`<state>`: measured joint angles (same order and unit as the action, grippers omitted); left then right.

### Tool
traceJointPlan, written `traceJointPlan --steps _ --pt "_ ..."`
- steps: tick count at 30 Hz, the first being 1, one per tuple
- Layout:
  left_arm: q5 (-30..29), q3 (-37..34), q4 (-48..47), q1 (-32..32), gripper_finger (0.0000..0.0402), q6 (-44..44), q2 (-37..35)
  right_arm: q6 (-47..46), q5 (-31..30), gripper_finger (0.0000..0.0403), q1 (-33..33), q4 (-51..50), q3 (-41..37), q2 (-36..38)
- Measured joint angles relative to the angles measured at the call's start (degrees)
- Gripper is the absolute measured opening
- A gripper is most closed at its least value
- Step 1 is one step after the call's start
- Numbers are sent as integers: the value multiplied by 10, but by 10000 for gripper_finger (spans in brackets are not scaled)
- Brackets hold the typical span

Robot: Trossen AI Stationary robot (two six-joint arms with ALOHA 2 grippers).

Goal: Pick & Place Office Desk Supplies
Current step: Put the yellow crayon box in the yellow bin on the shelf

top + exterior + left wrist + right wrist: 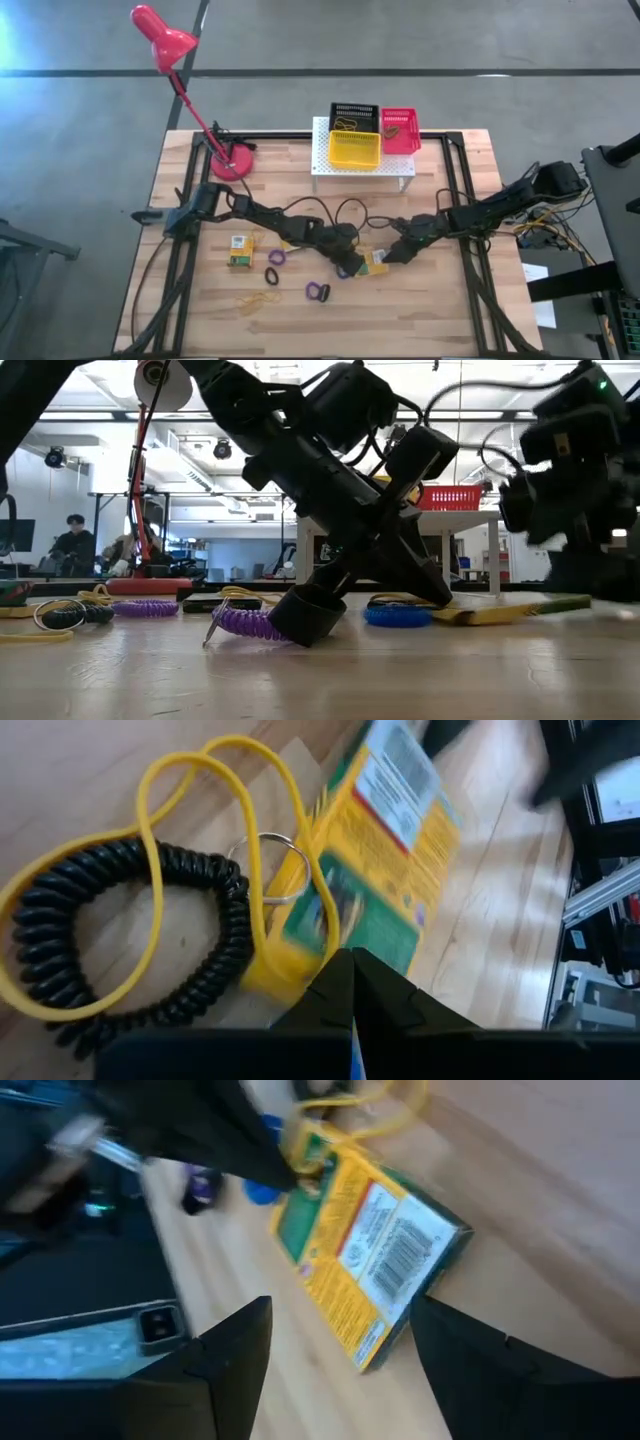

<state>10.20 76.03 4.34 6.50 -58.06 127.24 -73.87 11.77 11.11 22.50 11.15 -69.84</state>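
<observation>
wooden table (430, 310), mid-span: right gripper (340, 1370) spread wide, empty, straddling near end of yellow-green card box (365, 1255), long axis pointing away; left gripper (352, 982) shut on yellow rubber band, beside it.

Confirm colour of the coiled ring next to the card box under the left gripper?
Black. The coiled ring shows best in the left wrist view, beside the yellow-green card box.
</observation>
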Motion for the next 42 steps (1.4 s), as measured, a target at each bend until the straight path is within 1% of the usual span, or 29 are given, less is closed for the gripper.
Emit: traceJointPlan --steps 8,10,13,16,18,21,25,28,33,38,42 --pt "-17 -1 6 2 4 8 0 -9 1 226 0 -9 45 8" --pt "-15 -1 5 2 4 9 -1 -13 1 226 0 -38 61 8" --pt "-1 -3 1 0 4 12 -14 -34 0 225 2 -108 83 10" --pt "-3 -6 -20 0 4 9 -33 -35 -1 224 7 -173 98 7" --pt "-4 -6 -33 -1 4 -5 -48 -35 -5 224 12 -193 102 6" --pt "-1 -6 -54 2 4 -35 -64 -40 -22 224 20 -191 100 4" --pt "12 -8 -69 13 4 -59 -55 -48 -58 224 26 -191 91 3" --pt "12 -9 -83 18 4 -72 -54 -57 -69 224 26 -187 82 3" --pt "-16 -27 -70 19 4 -84 -55 -60 -88 224 26 -169 73 -4" --pt "-34 -56 -31 19 4 -97 -57 -61 -86 224 26 -100 73 -56" --pt "-31 -61 -20 19 4 -99 -57 -74 -73 224 27 -59 74 -102"
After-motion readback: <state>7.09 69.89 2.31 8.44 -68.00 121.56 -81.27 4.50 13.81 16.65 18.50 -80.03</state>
